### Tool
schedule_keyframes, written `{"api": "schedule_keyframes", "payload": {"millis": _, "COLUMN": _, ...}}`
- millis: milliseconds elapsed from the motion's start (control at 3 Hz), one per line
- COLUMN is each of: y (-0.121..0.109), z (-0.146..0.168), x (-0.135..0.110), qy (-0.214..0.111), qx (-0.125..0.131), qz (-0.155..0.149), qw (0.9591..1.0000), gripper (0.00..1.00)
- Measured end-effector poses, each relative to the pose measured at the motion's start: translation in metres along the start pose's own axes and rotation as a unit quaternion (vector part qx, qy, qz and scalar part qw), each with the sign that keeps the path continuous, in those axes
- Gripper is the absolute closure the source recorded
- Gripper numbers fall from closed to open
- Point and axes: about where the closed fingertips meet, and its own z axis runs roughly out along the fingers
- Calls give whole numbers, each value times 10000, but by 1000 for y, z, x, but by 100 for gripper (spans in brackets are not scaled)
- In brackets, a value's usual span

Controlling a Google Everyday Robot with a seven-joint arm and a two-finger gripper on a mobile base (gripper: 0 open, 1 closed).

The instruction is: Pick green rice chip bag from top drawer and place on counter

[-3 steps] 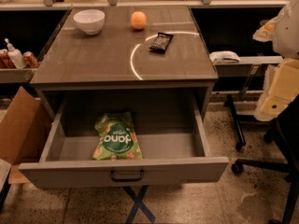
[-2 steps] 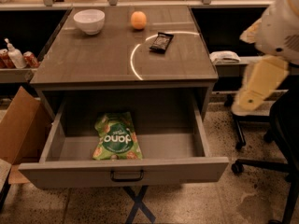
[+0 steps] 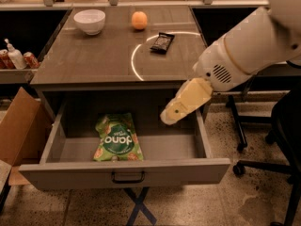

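The green rice chip bag (image 3: 115, 138) lies flat in the open top drawer (image 3: 127, 171), left of its middle, with its white lettering facing up. The drawer is pulled out under the counter (image 3: 94, 55), which has a pale curved arc on it. My white arm reaches in from the upper right. Its cream-coloured gripper (image 3: 171, 114) hangs over the right part of the drawer, to the right of the bag and above it, not touching it. Nothing shows in the gripper.
On the counter are a white bowl (image 3: 89, 21), an orange (image 3: 139, 20) and a small black wrapper (image 3: 162, 42). A cardboard box (image 3: 19, 126) stands left of the drawer. Bottles and cans (image 3: 14, 55) sit on a shelf at far left. An office chair base (image 3: 263, 164) is at right.
My arm has swung in from the right edge, leftward and down. The gripper now hangs over the drawer's right side. The bag and drawer have not moved.
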Motion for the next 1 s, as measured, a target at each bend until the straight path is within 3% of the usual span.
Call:
{"api": "schedule_keyframes", "payload": {"millis": 667, "y": 3, "z": 12, "x": -7, "qy": -128, "qx": 18, "qz": 105, "qw": 9999, "gripper": 0}}
{"api": "schedule_keyframes", "payload": {"millis": 1000, "y": 11, "z": 64, "x": -7, "qy": 1, "qx": -3, "qz": 392, "qw": 9992, "gripper": 0}}
